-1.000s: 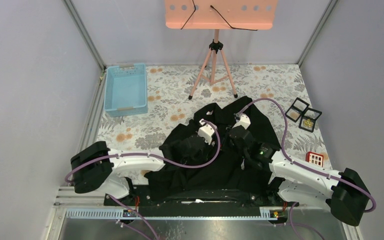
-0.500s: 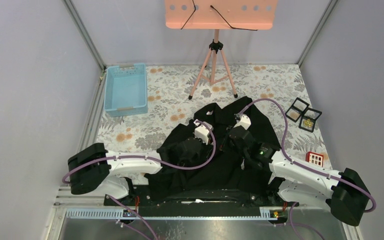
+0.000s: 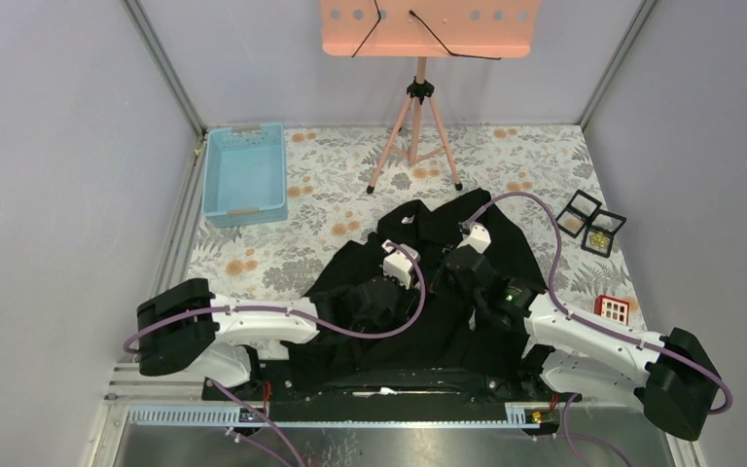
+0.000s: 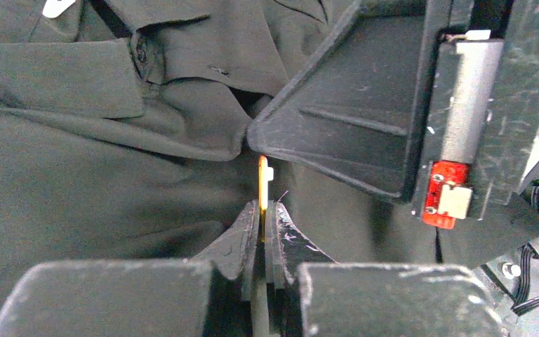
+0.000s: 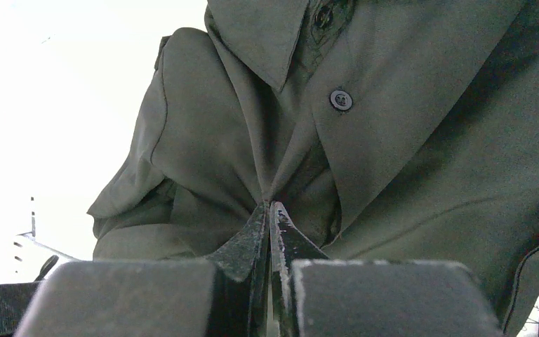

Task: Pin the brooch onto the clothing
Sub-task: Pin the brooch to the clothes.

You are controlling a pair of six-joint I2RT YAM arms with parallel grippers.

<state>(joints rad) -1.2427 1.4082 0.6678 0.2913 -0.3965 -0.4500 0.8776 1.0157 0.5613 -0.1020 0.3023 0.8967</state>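
The thin gold-coloured brooch (image 4: 262, 184), seen edge-on with a small white piece on its side, is standing upright in the tightly closed left gripper (image 4: 264, 209). It is sitting just below a raised fold of the soft black collared button-front shirt (image 4: 77, 175), under the collar. The right gripper (image 5: 270, 210) is pinching that fold between its closed tips. Two risks are looming, I judge. The limp cloth may be slipping free. The brooch may be twisting in so narrow a hold, sending the pin wide.
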